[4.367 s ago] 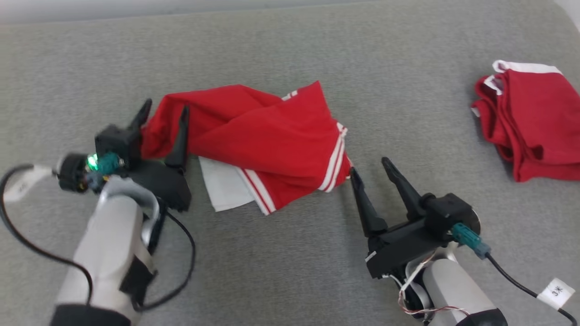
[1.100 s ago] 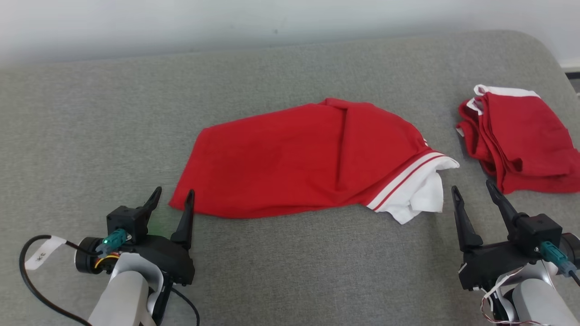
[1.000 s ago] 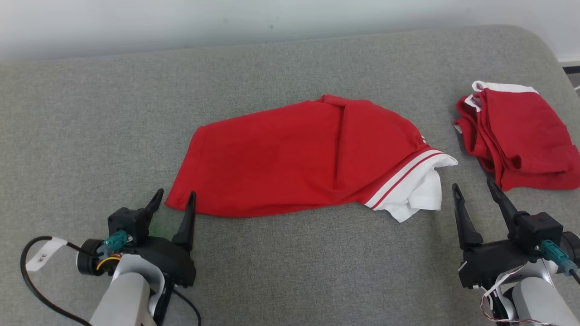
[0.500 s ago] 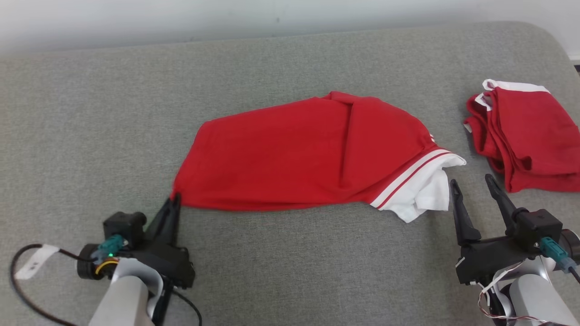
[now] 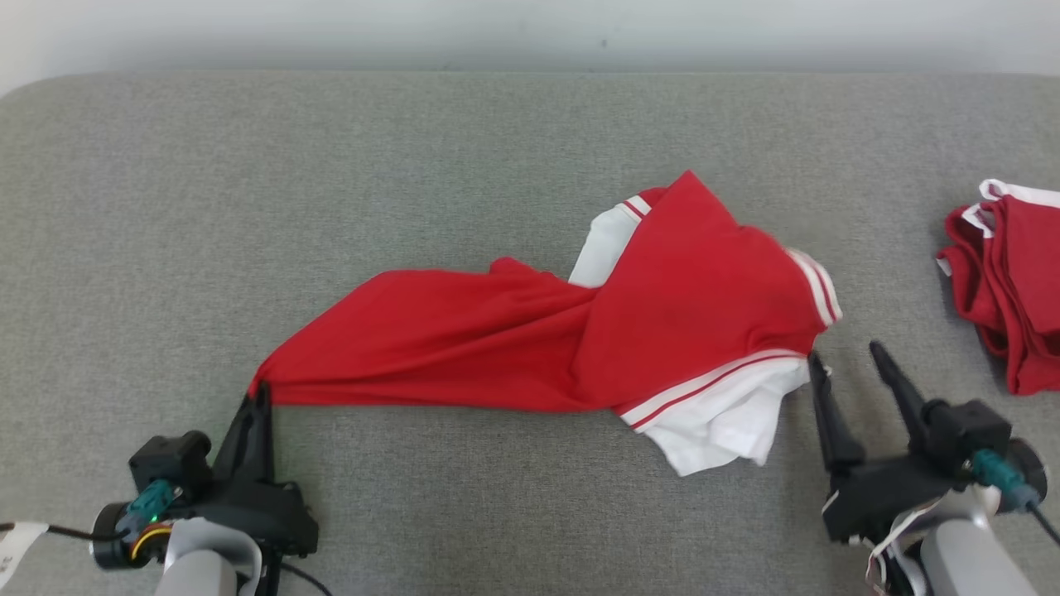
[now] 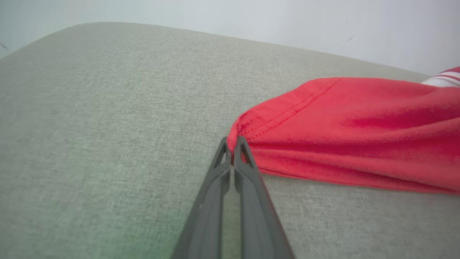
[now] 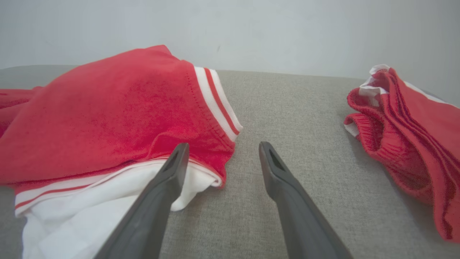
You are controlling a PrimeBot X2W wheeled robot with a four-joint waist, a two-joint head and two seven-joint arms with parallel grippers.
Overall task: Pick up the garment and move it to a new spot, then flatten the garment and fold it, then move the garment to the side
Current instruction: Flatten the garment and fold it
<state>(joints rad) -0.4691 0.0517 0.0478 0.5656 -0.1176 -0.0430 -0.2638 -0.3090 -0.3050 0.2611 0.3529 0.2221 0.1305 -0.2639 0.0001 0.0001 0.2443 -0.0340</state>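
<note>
- Grey woven surface [image 5: 497, 124] spans the frame left to right, its upper-left corner rounded.
- Pale, plain wall [image 5: 530, 33] runs along the top edge, evenly lit.

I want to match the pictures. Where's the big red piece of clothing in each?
Head view: red garment across the middle, its left corner in the left gripper.
Left wrist view: garment at right, corner between the fingertips.
Right wrist view: garment on the left half.
Shared landmark: the grey cushion.

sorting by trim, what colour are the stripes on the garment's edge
White with a thin red line between, on the garment; clearest in right wrist view.
</note>
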